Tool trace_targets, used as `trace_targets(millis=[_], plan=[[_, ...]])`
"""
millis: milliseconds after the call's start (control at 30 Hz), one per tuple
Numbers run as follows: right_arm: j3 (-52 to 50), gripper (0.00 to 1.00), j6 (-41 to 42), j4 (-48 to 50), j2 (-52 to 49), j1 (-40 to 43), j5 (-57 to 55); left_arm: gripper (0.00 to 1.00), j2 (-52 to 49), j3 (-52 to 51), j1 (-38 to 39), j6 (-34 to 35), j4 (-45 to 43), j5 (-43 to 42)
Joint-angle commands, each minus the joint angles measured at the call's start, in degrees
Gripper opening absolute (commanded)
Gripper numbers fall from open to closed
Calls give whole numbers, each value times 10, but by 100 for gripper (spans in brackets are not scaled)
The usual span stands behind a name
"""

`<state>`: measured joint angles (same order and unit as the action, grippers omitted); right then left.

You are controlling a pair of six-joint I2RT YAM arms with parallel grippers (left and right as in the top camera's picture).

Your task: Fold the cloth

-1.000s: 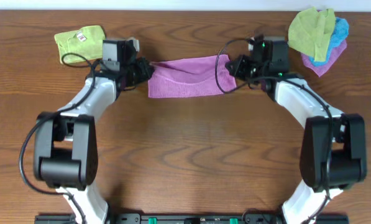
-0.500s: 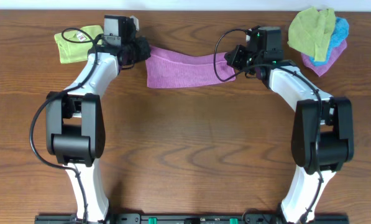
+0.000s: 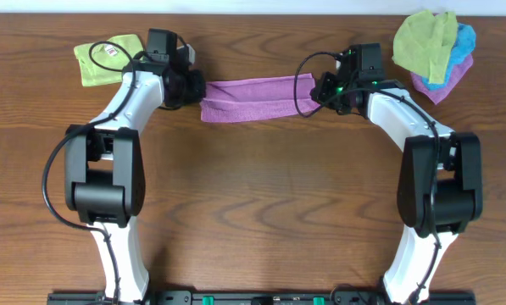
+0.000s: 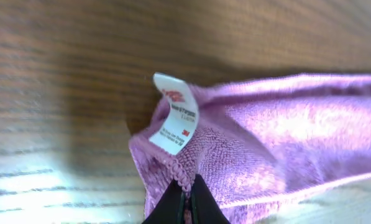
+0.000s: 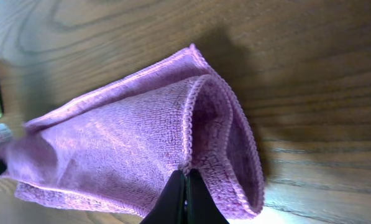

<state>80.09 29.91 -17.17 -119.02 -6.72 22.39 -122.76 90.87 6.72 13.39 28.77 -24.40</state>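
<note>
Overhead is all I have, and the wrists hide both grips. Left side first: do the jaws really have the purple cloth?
Observer: Yes. In the left wrist view the left jaws are shut on the purple cloth's stitched hem, right at a corner.
Operator: Anything else at that corner?
Observer: A white printed tag stands up just above the jaws.
Operator: And the right side?
Observer: The right jaws are shut on the hem too, where the cloth's edge curls over on itself.
</note>
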Motion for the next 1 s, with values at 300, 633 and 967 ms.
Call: trace_targets(millis=[300,633,967], plan=[[9,2,-8,28,-9,-5,-13,6,-7,11,6,-20,-28,28],[8,33,-9,2,-10,-4,-12,38,-9,11,9,-28,-2,28],[9,57,-28,-18,-5,-4,23,33,-5,12,3,-47,63,45]])
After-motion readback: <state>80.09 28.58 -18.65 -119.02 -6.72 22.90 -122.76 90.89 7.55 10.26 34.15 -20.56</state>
